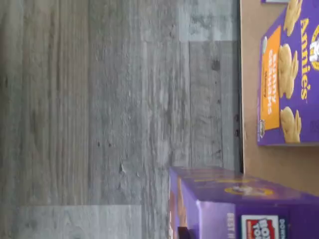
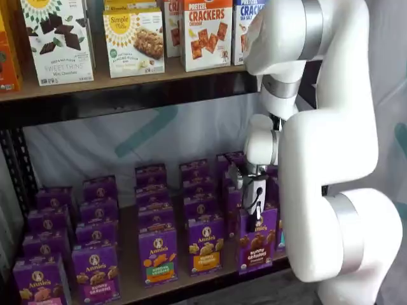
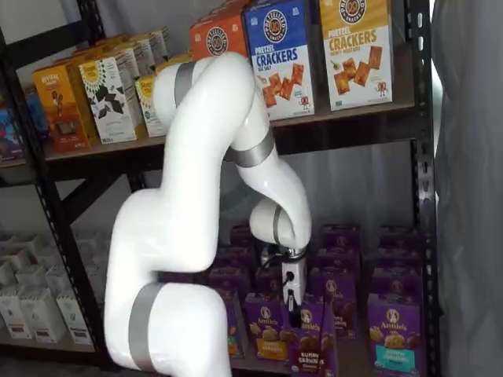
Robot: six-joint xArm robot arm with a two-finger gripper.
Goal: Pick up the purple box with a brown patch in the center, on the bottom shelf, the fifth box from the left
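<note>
In both shelf views you see the end effector (image 2: 255, 219) lower right of center, clenched on top of the purple box (image 2: 259, 244), which tilts at the front edge of the bottom shelf (image 2: 130, 289), beside the orange-banded box (image 2: 205, 244).

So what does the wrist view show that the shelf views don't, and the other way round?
Only the wrist view shows the grey plank floor beyond the shelf edge, and the purple box from above, its top flap close to the camera. Only the shelf views show the tool, shut on that box at the front of the bottom shelf, plus the white arm and the cracker boxes on the board above. Both share the neighbouring purple carton with the orange band, seen in a shelf view at.
</note>
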